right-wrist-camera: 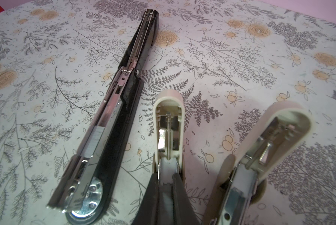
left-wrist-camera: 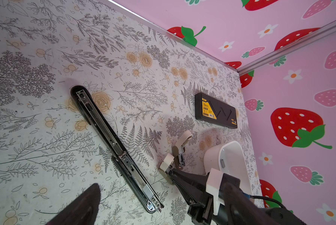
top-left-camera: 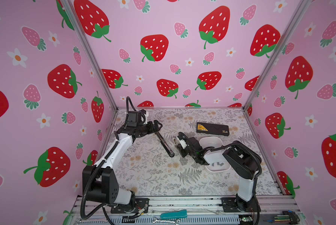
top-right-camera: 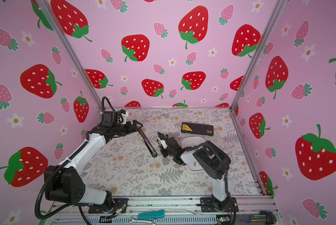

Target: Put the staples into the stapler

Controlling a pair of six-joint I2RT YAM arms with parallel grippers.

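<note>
- Surface point(top-left-camera: 153, 175): floral sheet with all items laid out on it.
- Black stapler point(top-left-camera: 164, 144): mid-surface, hinged open flat in one long line. A grey ridged block point(right-wrist-camera: 94, 139) sits in its channel, toward the end nearest the right gripper.
- Left gripper point(top-left-camera: 157, 125): released, fingers spread wide, at the black stapler's far end. Contact with it: cannot tell.
- Right gripper point(right-wrist-camera: 166, 185): clenched, fingers either side of the open channel of a small cream stapler point(right-wrist-camera: 169, 109), with a pale strip between them. Whether it pinches that strip or the rail: cannot tell.
- Second cream stapler point(right-wrist-camera: 280, 126): also hinged open, just beside the first, on the side away from the black one.
- Staples point(top-left-camera: 213, 164): a few grey strips lying loose in the white tray point(top-left-camera: 216, 171), right of the staplers.
- Black box point(top-left-camera: 213, 129): yellow label, lying flat beyond the tray, near the back wall.
</note>
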